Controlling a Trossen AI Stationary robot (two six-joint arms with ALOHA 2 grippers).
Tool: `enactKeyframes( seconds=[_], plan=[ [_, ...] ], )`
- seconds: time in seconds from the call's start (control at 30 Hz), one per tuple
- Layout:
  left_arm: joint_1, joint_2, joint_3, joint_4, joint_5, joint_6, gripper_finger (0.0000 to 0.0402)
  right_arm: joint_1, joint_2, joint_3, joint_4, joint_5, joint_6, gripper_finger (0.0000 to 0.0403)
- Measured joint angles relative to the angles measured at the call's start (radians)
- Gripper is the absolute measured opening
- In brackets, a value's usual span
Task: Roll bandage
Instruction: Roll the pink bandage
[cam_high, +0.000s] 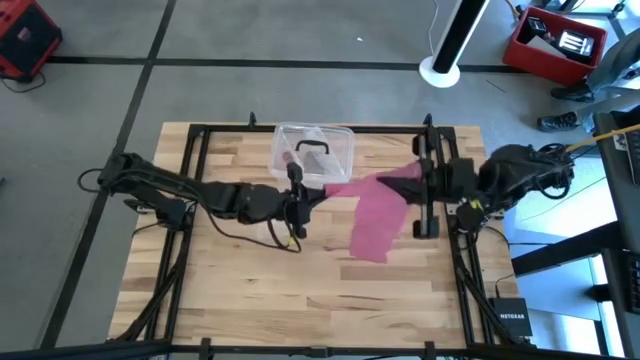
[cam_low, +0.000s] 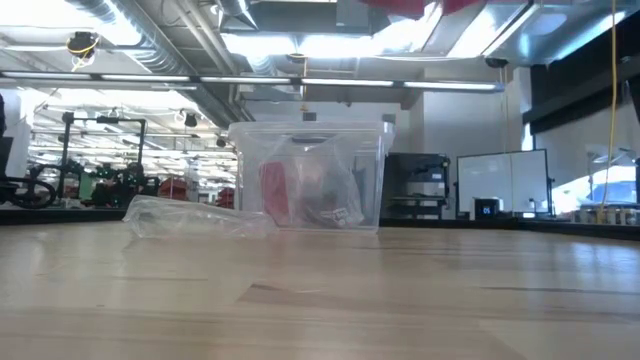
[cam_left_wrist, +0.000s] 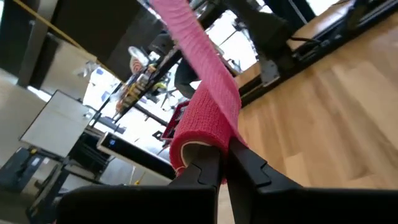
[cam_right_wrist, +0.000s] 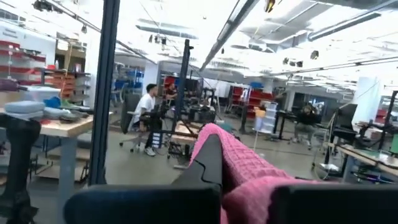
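Wooden bench (cam_high: 250, 290) under us: our left tool (cam_high: 300, 205) clenches the bandage (cam_high: 375, 215) roll near the bench's middle, our right tool (cam_high: 425, 180) clenches its other end a little right of the middle, strip sagging between.

Bandage (cam_left_wrist: 208, 118) roll's lower end hidden behind left gripper (cam_left_wrist: 225, 163) fingers (strip cut off at frame top).

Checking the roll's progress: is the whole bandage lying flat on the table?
No: the bandage hangs stretched between the left gripper and the right gripper.
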Motion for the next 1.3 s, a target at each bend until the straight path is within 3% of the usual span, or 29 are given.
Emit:
enactKeyframes(
  seconds=[0.4,0.57,1.03,1.17,1.3],
  plan=[
    [-0.086,0.118,-0.001,-0.018,-0.002,-0.025,0.0001,-0.257,0.009,-0.003,0.046,-0.134,0.152,0.0001],
    [-0.139,0.147,0.000,-0.013,-0.002,-0.065,0.0001,-0.357,0.021,-0.003,0.017,-0.106,0.209,0.0001],
    [-0.223,0.229,-0.002,0.045,0.001,-0.111,0.0001,-0.617,0.209,-0.042,-0.311,-0.118,0.440,0.0013],
    [-0.233,0.228,-0.002,0.049,0.008,-0.169,0.0001,-0.641,0.269,-0.097,-0.375,-0.187,0.458,0.0040],
    [-0.235,0.239,-0.002,0.056,0.031,-0.314,0.0002,-0.636,0.322,-0.136,-0.371,-0.309,0.464,0.0108]
  ],
)
